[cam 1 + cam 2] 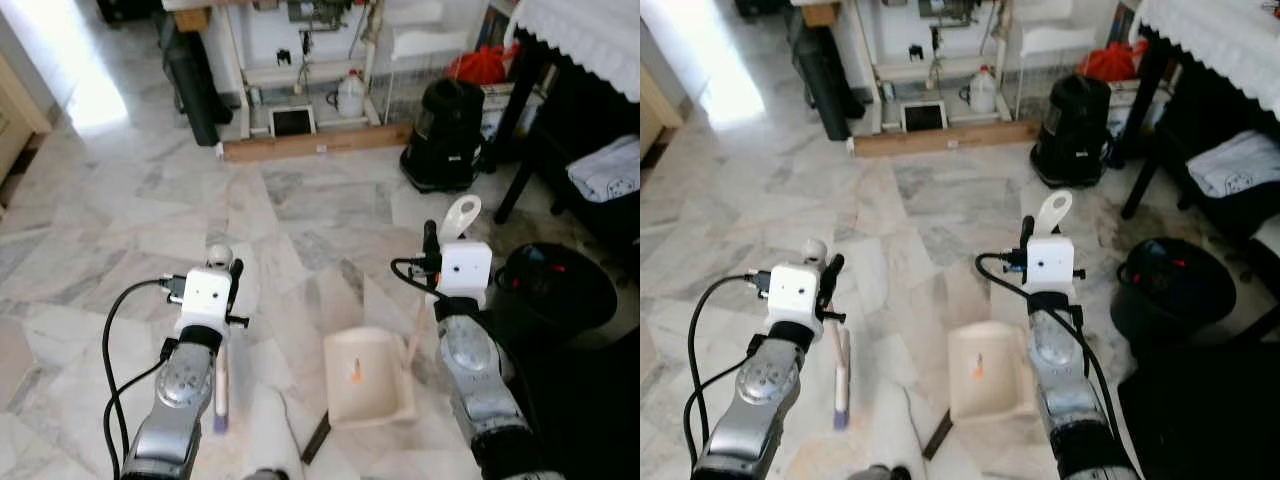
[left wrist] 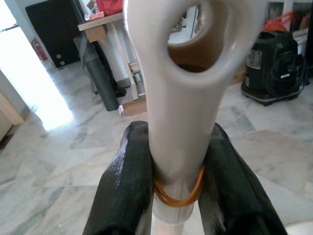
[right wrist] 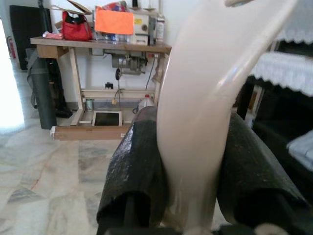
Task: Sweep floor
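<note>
Left gripper [image 2: 178, 196] clenched on broom handle [image 2: 183, 112], orange rubber band at the fingers. Right gripper [image 3: 190, 186] clamped on dustpan handle [image 3: 205, 98]; dustpan [image 1: 368, 378] sits on marble floor [image 1: 150, 220] between my arms, one small orange scrap inside. Sweeping looks barely underway, most floor left.

Daylight enters from the upper left, leaving a blown-out glare patch on the marble floor [image 1: 95, 100]. The right side under the dark table [image 1: 520, 70] lies in shadow. Head views are fairly sharp; wrist views show near handles blurred, backgrounds softly focused.
</note>
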Controlling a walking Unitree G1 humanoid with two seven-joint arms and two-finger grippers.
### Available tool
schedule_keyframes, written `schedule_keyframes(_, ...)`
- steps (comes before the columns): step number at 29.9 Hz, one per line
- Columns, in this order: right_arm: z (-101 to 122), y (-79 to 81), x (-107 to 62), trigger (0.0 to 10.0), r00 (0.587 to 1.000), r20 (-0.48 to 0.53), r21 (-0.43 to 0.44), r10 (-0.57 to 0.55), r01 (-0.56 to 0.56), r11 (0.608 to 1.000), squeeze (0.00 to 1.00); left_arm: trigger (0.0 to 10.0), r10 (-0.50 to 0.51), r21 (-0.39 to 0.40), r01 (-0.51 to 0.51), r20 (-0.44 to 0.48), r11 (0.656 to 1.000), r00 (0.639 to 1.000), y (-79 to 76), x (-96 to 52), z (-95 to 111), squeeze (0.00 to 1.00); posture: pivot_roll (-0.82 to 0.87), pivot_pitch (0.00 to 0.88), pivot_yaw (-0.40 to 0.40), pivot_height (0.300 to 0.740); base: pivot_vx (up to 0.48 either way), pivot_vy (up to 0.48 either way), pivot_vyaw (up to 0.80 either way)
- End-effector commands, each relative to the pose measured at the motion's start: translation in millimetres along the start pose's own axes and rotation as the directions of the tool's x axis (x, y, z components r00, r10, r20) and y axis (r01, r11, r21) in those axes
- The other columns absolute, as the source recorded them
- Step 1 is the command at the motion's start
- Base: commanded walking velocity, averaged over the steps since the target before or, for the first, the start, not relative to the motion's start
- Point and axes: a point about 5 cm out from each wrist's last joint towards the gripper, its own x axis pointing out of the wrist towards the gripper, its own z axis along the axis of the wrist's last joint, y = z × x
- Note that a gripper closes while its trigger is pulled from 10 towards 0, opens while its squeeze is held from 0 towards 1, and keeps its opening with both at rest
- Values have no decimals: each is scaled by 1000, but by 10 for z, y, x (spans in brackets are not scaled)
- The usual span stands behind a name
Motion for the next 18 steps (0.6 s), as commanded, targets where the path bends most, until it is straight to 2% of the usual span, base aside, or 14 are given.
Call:
schedule_keyframes(1, 20, -38, 27, 10000, 1000, 15, -9, -17, 17, 1000, 0, 10000, -25, 9, 25, -5, 1000, 1000, 4, 10, -5, 0, 70, 127, 25, 740, 0, 0, 0)
schedule_keyframes(18, -255, -105, -62, 10000, 995, -87, -45, -40, 36, 998, 0, 10000, -58, -53, 55, -54, 997, 997, 45, 37, -87, 0, 78, 146, 34, 740, 0, 0, 0)
